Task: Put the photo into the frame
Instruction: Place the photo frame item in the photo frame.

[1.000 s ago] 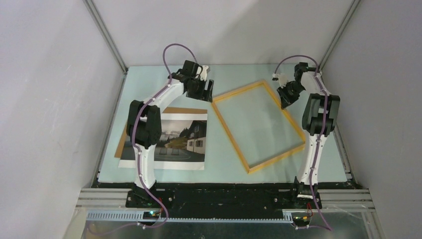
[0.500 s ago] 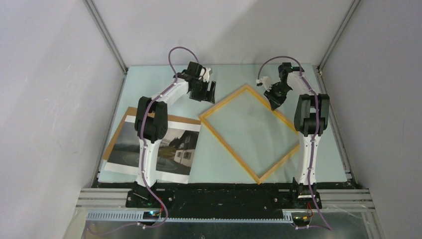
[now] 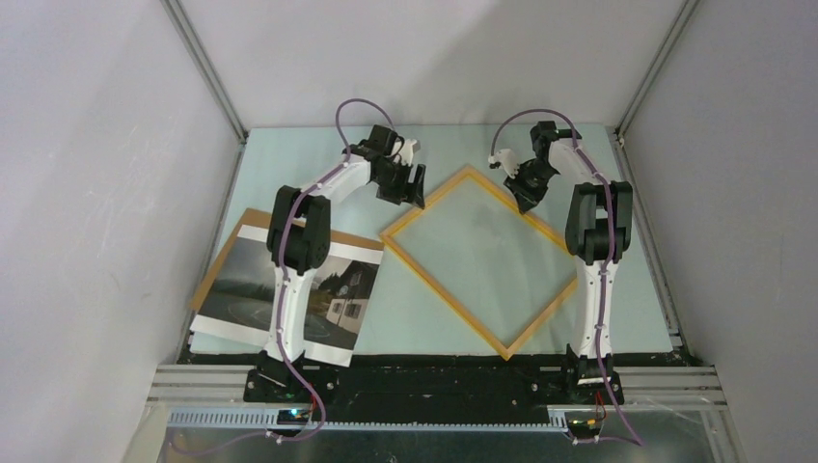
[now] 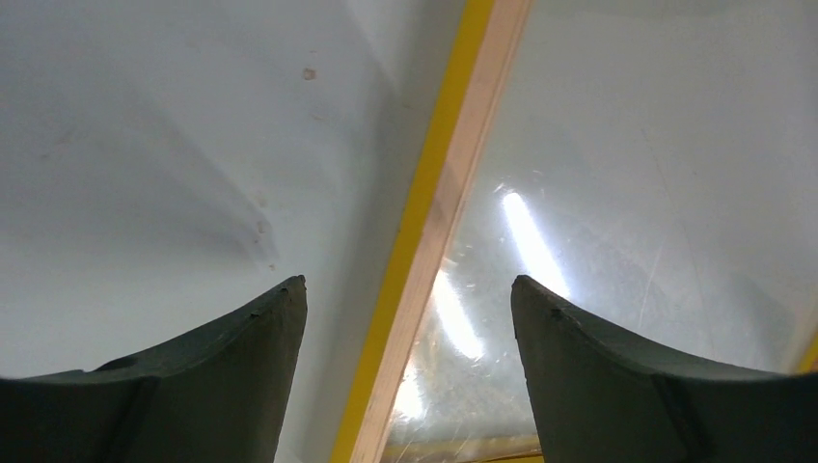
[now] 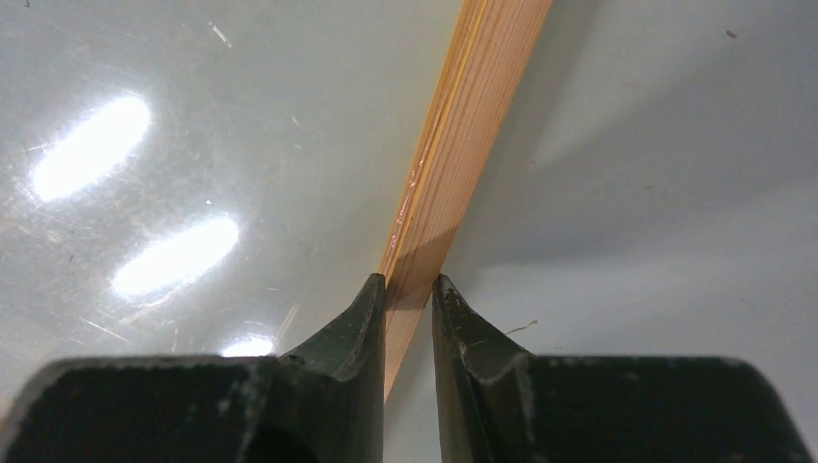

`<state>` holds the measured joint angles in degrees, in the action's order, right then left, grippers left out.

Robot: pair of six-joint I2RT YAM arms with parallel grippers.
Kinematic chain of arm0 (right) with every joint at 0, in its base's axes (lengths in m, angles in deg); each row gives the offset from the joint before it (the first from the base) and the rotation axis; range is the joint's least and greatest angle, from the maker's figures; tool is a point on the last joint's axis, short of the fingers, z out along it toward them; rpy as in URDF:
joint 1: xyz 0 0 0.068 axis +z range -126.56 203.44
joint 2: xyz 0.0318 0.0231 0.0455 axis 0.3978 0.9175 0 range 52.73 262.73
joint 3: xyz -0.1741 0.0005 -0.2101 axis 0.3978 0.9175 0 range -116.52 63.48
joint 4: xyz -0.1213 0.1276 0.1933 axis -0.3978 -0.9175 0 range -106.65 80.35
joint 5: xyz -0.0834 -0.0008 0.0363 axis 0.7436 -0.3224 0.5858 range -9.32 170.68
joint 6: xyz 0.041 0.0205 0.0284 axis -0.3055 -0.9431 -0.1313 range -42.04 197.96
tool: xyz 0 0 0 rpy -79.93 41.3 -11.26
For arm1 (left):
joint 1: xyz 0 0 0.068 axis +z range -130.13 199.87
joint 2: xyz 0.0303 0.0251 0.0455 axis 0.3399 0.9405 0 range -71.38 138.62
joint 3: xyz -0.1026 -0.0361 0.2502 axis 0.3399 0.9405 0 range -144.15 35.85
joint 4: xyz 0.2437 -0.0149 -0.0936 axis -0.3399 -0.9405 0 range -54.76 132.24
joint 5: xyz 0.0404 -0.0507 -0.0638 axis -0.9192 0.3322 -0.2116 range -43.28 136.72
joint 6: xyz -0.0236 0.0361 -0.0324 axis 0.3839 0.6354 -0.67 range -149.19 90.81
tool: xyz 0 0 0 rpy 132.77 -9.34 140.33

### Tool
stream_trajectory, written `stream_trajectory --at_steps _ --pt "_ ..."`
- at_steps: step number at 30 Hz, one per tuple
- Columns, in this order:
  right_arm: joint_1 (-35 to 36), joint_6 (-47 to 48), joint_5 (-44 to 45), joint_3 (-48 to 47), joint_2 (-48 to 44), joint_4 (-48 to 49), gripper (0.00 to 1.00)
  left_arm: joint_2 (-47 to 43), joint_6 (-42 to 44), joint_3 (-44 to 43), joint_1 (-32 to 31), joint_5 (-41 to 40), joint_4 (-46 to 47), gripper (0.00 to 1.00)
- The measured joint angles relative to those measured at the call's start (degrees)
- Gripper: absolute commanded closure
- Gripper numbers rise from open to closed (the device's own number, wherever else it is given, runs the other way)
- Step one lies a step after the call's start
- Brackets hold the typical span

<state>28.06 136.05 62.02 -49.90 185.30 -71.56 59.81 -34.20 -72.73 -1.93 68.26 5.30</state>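
right claw point(image 5: 408, 286) pinching frame point(image 5: 475, 116), left claw point(image 4: 408, 289) spread

The top view looks down from high above the near edge, taking in the whole worktop point(image 3: 289, 164). Each wrist view peers along its own jaws, very close, at a rail of the frame point(image 3: 446, 295), which all three views share.

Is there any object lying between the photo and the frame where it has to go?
No object lies between them: the left corner of the frame almost meets the far right corner of the photo. Only the left arm stretches above the photo in the top view.
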Motion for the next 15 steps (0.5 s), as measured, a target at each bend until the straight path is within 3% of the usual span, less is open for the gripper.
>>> stream_trajectory --at_steps 9,15 --pt "0.76 -0.33 0.02 -0.33 0.20 0.90 1.00 2.34 0.57 -1.16 -0.85 4.00 0.00 0.23" --pt "0.90 -0.61 0.04 -0.42 0.31 1.01 1.00 3.34 0.57 -1.60 -0.96 6.14 -0.02 0.43"
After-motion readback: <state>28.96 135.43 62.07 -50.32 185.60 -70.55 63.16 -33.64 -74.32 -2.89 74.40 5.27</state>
